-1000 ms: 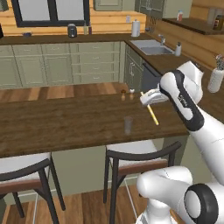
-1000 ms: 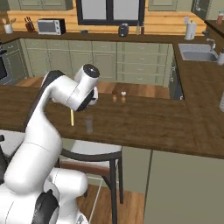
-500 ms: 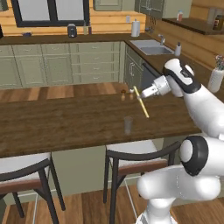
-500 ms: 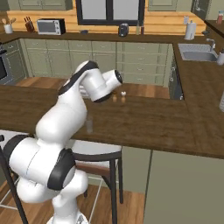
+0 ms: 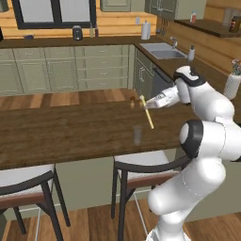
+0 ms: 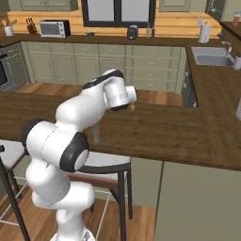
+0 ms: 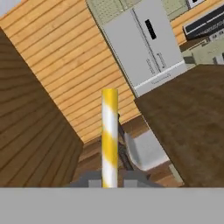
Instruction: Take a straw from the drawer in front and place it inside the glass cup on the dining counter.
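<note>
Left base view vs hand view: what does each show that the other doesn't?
Left base view: the glass cup standing on the counter, with the sink far behind it. Hand view: a grey fridge across the wood floor. Both: the yellow straw held in the jaws, the dark wood counter and a stool.

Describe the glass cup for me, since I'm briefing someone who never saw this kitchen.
Find the dining counter, the long dark wood-plank top with stools beneath. Near its front edge stands the glass cup, just below the straw held in the gripper. It is a small, see-through grey tumbler, unlike the tiny objects farther back.
</note>
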